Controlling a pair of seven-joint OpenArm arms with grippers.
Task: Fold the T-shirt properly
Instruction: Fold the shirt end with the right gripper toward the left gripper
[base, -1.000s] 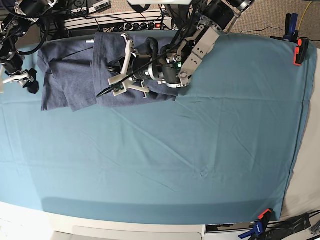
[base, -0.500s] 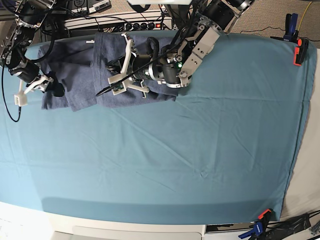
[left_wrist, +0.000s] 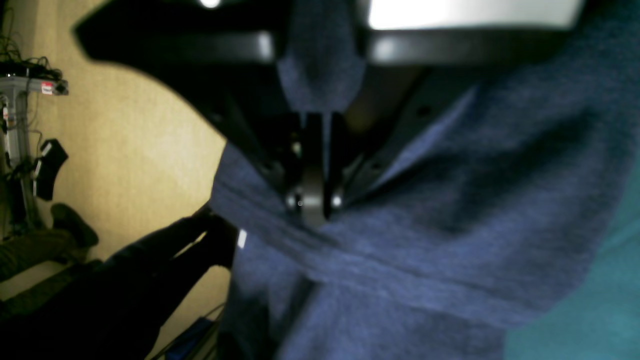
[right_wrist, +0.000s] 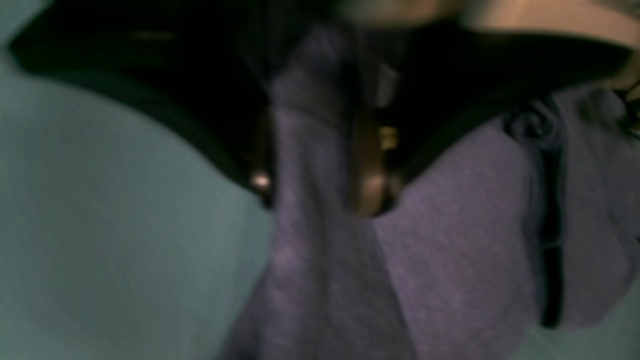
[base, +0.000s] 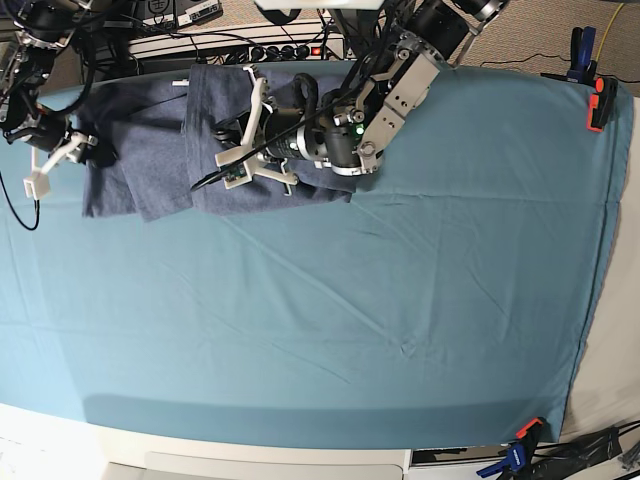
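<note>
Heathered blue-grey cotton T-shirt (base: 150, 160) lies bunched on the teal-clothed counter (base: 350, 300), pinched by the left hand (left_wrist: 312, 210), with the right hand (right_wrist: 320, 200) closing on it.

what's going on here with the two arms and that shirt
A two-armed robot is working on folding a blue-grey T-shirt bunched at the far edge of a table covered in teal cloth. The left tool is shut on a fold of the shirt near its middle, and the right tool is closing on shirt fabric at the shirt's outer end. The shirt is still rumpled, not neatly folded.
</note>
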